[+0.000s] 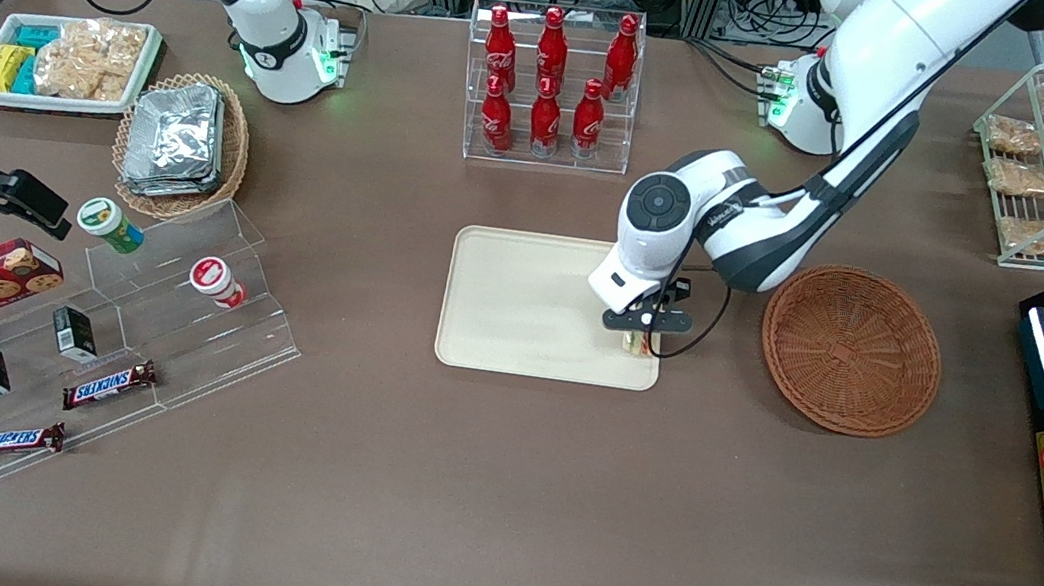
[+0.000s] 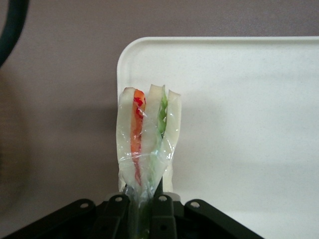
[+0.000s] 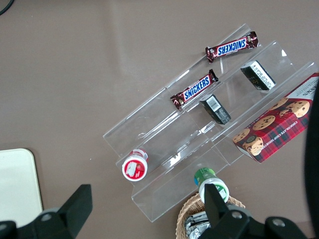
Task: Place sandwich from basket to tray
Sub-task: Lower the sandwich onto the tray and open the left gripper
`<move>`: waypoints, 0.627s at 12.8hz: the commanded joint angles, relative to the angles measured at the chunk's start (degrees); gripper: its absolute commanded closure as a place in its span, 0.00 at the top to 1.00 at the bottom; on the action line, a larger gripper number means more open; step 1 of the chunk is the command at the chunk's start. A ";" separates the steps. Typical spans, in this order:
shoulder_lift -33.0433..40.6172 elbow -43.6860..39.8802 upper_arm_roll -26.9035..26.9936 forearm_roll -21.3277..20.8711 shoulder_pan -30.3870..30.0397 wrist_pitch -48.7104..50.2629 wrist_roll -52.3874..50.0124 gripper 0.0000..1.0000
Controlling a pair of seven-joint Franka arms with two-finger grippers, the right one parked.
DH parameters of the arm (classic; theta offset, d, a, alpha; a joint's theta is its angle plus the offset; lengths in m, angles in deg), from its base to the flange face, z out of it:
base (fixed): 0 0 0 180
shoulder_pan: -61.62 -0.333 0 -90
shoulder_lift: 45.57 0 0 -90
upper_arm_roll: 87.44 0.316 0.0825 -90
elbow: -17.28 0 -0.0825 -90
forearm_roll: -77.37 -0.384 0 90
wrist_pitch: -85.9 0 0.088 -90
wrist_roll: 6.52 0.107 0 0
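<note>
While over the tray [image 1: 519,313], jaws pinch sandwich [image 2: 147,139].

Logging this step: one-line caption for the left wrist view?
Gripper shut on the wrapped sandwich, over a corner of the tray.

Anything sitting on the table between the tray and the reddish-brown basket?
No. In the front view only bare brown tablecloth separates the tray from the basket. The tool, shut on the sandwich, hangs over the tray's edge.
</note>
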 commanded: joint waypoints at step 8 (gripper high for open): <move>-2.32 -0.78 0.44 -1.52 -0.29 -2.62 -1.67 1.00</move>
